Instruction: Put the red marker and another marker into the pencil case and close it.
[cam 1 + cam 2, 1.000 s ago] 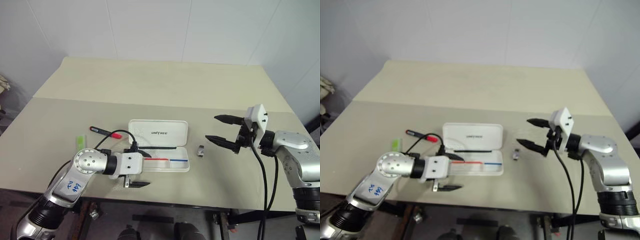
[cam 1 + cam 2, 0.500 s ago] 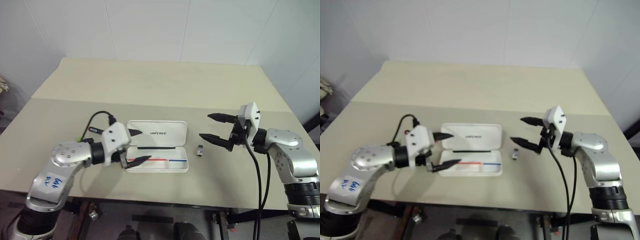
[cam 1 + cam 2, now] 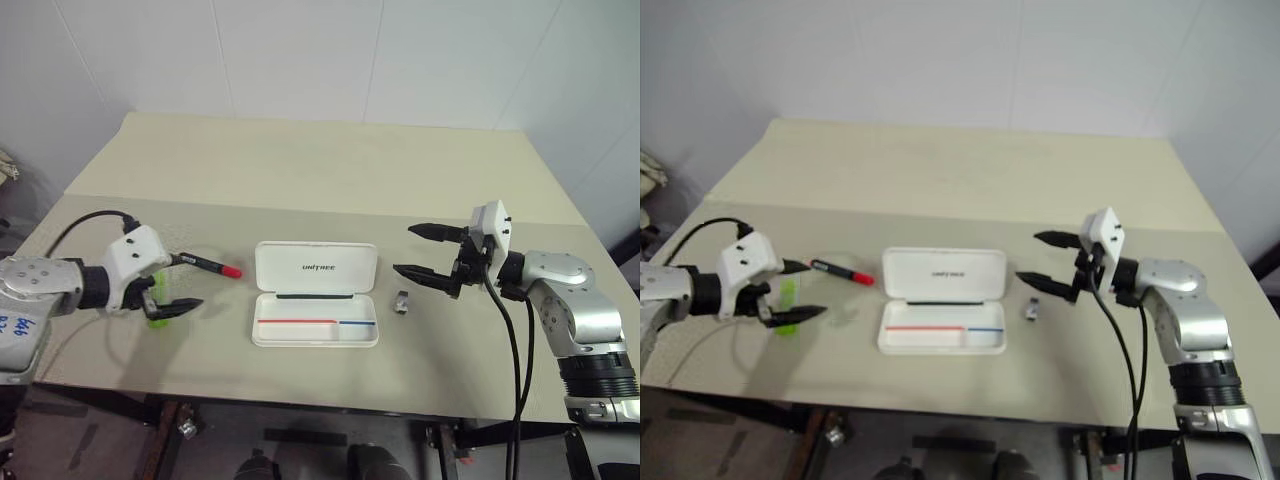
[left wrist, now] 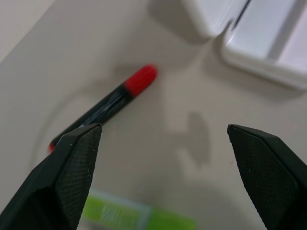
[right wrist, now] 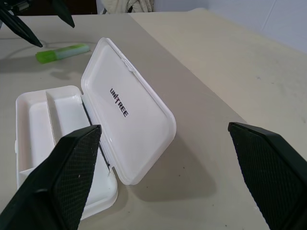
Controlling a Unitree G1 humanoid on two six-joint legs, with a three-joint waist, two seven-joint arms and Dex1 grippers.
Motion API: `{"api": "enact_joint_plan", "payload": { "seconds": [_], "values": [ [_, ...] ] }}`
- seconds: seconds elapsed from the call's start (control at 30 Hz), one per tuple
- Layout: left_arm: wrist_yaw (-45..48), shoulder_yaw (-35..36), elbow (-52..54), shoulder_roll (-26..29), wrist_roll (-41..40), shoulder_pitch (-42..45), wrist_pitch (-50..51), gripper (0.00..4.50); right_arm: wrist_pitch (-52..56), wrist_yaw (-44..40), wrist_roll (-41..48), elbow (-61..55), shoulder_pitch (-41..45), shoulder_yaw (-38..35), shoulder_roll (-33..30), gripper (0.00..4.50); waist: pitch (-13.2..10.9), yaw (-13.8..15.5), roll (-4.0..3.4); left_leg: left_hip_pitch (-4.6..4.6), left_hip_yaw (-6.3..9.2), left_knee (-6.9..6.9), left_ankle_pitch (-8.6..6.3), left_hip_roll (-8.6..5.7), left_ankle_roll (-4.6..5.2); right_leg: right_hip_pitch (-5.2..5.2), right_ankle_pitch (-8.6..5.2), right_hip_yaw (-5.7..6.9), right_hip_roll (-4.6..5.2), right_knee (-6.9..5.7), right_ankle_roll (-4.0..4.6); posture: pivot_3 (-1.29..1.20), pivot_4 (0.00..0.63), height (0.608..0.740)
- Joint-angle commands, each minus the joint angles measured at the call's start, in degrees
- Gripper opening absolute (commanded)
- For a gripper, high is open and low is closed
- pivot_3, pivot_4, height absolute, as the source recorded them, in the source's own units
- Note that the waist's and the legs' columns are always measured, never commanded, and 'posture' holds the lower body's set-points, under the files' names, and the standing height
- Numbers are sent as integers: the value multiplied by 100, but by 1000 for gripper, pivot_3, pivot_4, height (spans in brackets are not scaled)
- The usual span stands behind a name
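The pencil case (image 3: pixel 316 305) lies open in the middle of the table, its lid (image 5: pixel 127 110) folded back and its tray (image 3: pixel 315 331) bare except for the printed line. Left of it lies the red marker (image 3: pixel 207 264), red cap toward the case. The lime-green marker (image 3: pixel 787 296) lies a little nearer the left edge. My left gripper (image 3: pixel 186 281) is open beside both markers and holds nothing; the red marker (image 4: pixel 106 106) and the green marker (image 4: pixel 139 216) show between its fingers. Right of the case, my right gripper (image 3: pixel 404 250) hovers open and empty.
A small grey metal clip (image 3: pixel 401 300) lies on the table between the case and my right gripper. The far half of the beige table (image 3: pixel 330 160) runs back to a white wall. A black cable (image 3: pixel 75 222) loops over my left wrist.
My left arm has swung left, from over the case's front edge to the markers, and its gripper now points at them. The right gripper has stayed open in about the same place.
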State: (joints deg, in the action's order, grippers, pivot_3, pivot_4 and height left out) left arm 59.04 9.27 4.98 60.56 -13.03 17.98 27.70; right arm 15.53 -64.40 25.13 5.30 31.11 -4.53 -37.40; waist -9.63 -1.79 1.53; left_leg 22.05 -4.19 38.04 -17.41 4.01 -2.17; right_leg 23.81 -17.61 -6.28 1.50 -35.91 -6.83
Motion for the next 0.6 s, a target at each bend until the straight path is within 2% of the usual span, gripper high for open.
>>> {"api": "enact_joint_plan", "payload": {
  "seconds": [0.03,0.23,0.6],
  "values": [
    [345,-550,-1356,217,559,852,-1018,4447,-134,-20,-11,4,117,-19,21,4500,0,25,1,0,1,3,0,-1,0,0,-1,2,0,-4,2,0,150,740],
    [452,-1325,-3429,-155,1327,2407,-2479,4447,-186,-28,-28,29,113,-43,33,4500,-1,15,2,1,-7,7,1,-1,-1,3,1,2,-1,-8,-2,0,150,740],
    [731,-1810,-5153,-709,1859,3366,-3215,4447,-235,29,-66,30,30,-49,78,4500,-1,-2,2,14,-33,3,1,3,-4,17,3,-4,1,-12,-5,0,150,740]
  ]
}}
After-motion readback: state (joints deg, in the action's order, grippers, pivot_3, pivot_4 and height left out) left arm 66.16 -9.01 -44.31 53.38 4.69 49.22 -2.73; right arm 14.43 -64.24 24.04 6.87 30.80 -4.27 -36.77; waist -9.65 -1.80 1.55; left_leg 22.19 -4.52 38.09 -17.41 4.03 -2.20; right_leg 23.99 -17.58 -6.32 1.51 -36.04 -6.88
